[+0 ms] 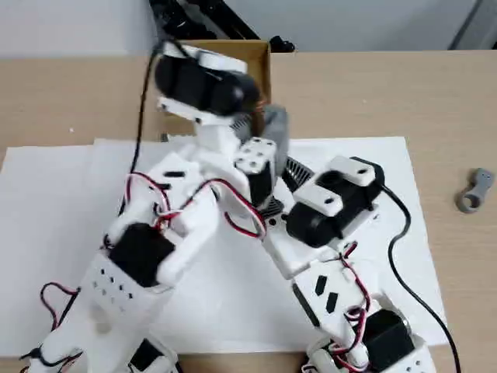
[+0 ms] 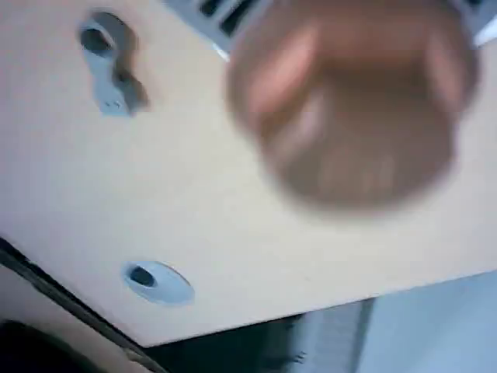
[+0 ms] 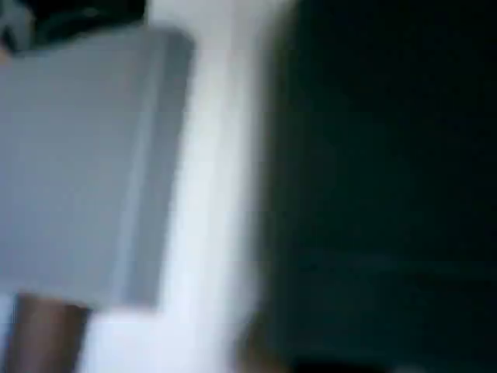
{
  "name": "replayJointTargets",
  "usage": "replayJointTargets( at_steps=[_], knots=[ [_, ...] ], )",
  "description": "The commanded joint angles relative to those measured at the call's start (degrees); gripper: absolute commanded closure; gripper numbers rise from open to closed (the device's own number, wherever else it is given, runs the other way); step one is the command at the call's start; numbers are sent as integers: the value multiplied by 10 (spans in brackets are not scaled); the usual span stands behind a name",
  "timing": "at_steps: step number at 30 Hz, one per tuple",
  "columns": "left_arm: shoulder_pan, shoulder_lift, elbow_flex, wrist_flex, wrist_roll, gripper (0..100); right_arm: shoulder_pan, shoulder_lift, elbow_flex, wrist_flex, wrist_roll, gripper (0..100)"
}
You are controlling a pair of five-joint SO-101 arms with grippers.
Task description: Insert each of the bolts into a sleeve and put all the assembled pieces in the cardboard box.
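A: What is held right now?

B: I cannot tell for either arm, clenched or released. A grey piece (image 1: 273, 123) sits where the arm ends meet, just beside the cardboard box (image 1: 258, 66) at its near corner. The right wrist view has a grey block (image 3: 85, 155) up close, probably the same piece.

A: How far along, then?

B: Late, I'd judge. The white sheet (image 1: 46, 202) in front of the box shows no loose bolts or sleeves, and that grey piece looks about to go in. Another grey part (image 1: 474, 190) lies on the table (image 1: 435, 93), well apart from the box.

A: What is hidden?

B: The left arm (image 1: 202, 85) covers the box's inside, so nothing there can be counted. The right arm (image 1: 326, 202) hides part of the sheet. A brown blur (image 2: 349, 101) in the left wrist view I can't identify.
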Motion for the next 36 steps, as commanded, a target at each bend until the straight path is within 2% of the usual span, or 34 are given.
replayJointTargets(
  at_steps=[1,15,19,26,36],
  knots=[
    [9,-2,-3,-17,3,994,-2,-6,-6,0,4,996],
    [-23,18,-3,-12,3,922,-7,-6,-8,0,7,996],
    [-21,16,-6,-5,3,913,-22,-6,-22,1,41,996],
    [-21,16,-54,32,3,913,-23,-6,-22,-2,54,996],
    [-21,20,-120,32,1,902,-23,-6,-47,0,54,996]
  ],
)
